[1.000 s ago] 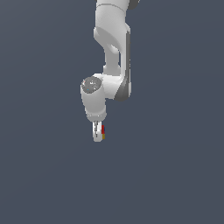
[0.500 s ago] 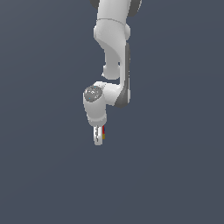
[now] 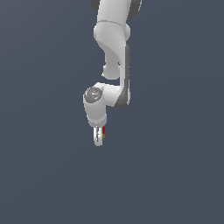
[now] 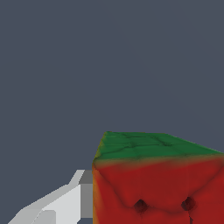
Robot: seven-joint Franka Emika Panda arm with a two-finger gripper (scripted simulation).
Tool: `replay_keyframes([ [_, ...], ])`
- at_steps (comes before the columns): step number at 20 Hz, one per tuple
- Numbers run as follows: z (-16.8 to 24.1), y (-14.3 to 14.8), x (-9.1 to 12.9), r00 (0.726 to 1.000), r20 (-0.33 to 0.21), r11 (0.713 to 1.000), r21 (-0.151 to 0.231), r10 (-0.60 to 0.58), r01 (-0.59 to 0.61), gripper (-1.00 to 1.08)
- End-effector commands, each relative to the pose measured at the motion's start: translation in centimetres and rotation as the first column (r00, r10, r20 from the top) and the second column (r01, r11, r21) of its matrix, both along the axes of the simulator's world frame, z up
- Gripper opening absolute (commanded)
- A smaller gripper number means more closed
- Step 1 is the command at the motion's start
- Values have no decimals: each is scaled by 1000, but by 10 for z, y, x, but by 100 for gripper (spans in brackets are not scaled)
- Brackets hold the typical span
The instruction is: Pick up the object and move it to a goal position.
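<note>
The object (image 3: 103, 131) is a tiny boxy block, red above with a yellow-orange band below, showing as a sliver at the right side of my gripper (image 3: 99, 136). The gripper hangs from the white arm and is shut on the block, which is still down on the plain grey surface. In the wrist view the block (image 4: 157, 183) fills the near part of the picture: a red face with two dark dimples and a green face beyond it. One white finger (image 4: 57, 203) shows pressed against its side; the other finger is out of the picture.
The white arm (image 3: 114, 52) comes down from the top of the exterior view, with its wrist joint (image 3: 93, 95) just above the gripper. Around it only a flat dark grey surface shows, with no goal marker visible.
The arm has lowered and shifted a little towards the exterior view's right, coming down to the block. The gripper has only now closed on the block.
</note>
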State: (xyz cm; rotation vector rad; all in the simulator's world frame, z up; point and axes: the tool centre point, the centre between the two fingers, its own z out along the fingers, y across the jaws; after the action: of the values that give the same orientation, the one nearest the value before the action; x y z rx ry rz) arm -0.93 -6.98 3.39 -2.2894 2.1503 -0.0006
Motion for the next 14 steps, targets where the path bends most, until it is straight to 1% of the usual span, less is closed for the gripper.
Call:
replay_keyframes([
  [1,-1,0,0,1000,-1,1000,0,0,0,-100],
  [8,5,1,0,1000,0,1000,0,0,0,-100],
  [14,28,4,-2,1000,0,1000,1,-1,1,-100],
])
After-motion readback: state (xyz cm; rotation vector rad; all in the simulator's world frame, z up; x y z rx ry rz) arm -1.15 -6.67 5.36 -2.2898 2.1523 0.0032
